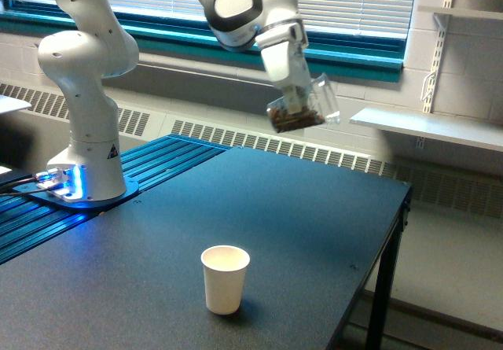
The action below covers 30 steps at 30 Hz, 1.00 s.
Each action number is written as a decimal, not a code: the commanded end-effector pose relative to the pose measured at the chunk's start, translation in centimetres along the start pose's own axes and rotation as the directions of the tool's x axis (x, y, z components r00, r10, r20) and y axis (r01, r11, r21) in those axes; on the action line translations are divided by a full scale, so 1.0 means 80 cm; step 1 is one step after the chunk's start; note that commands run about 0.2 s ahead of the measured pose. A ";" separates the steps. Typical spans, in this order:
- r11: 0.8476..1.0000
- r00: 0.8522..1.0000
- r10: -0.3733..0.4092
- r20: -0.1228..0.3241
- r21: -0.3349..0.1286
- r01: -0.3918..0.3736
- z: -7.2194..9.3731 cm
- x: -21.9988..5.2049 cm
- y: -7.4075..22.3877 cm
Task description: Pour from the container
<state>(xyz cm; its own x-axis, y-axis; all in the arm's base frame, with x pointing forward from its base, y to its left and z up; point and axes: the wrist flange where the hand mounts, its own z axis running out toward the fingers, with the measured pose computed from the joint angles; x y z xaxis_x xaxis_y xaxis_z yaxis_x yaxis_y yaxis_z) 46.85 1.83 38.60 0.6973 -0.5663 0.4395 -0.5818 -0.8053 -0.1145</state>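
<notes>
In the exterior view my gripper (297, 102) is shut on the container (302, 108), a small clear plastic cup with brown crumbly bits in its lower part. The cup hangs tilted, high above the far half of the dark table (314, 208). A white paper cup (225, 278) stands upright near the table's front edge, well below the container and toward the exterior view's left of it. The gripper's fingers are mostly hidden behind the clear cup.
The arm's white base (86, 90) stands at the exterior view's left on a blue ribbed platform (149, 169). A white wall shelf (428, 126) sits at the exterior view's right. The table's right edge (397, 224) drops off to the floor.
</notes>
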 end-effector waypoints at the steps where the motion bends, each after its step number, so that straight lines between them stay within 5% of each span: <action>1: 0.997 0.997 0.079 -0.010 0.001 -0.079 0.001 0.017 0.023; 30: 0.958 0.962 0.272 0.037 -0.105 -0.267 0.082 0.007 0.102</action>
<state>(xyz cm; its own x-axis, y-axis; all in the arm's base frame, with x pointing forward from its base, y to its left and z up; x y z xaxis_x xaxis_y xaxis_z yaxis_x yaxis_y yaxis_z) 45.47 -4.17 32.41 0.5842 -0.7268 0.3614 -0.7444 -0.6571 -0.1182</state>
